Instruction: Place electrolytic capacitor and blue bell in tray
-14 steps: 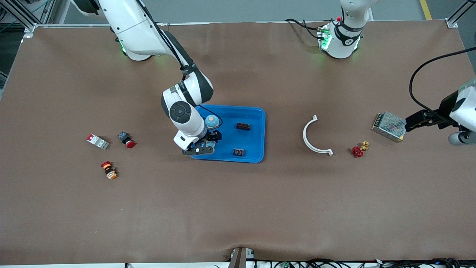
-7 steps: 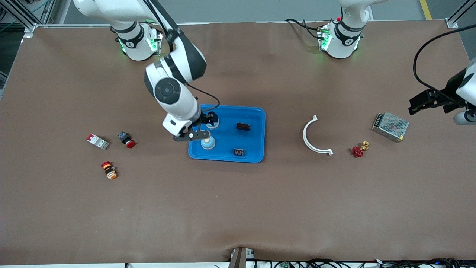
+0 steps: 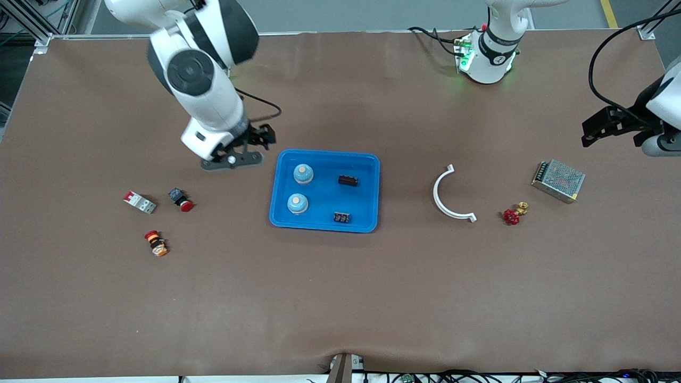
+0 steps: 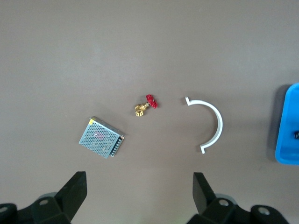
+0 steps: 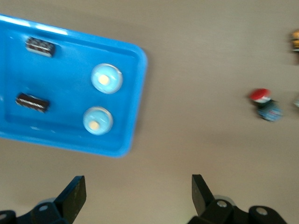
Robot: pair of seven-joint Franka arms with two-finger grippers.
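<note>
The bright blue tray (image 3: 367, 198) sits mid-table and holds two blue bells (image 3: 303, 173) (image 3: 297, 203) and two small black capacitors (image 3: 348, 181) (image 3: 341, 217). My right gripper (image 3: 246, 149) is open and empty, up over the bare table beside the tray toward the right arm's end. Its wrist view shows the tray (image 5: 60, 79), both bells (image 5: 106, 78) (image 5: 97, 120) and both capacitors (image 5: 40, 46) (image 5: 32, 102) past its open gripper (image 5: 138, 196). My left gripper (image 3: 590, 133) is open and empty, over the table at the left arm's end (image 4: 140, 196).
A white curved clip (image 3: 446, 197), a red valve (image 3: 512, 215) and a metal mesh box (image 3: 558, 181) lie toward the left arm's end. A red-grey breaker (image 3: 139, 202), a red button (image 3: 182, 199) and an orange-red part (image 3: 156, 243) lie toward the right arm's end.
My right gripper let go of the second blue bell in the tray, then rose and drew back off the tray toward the right arm's base. My left gripper shifted slightly.
</note>
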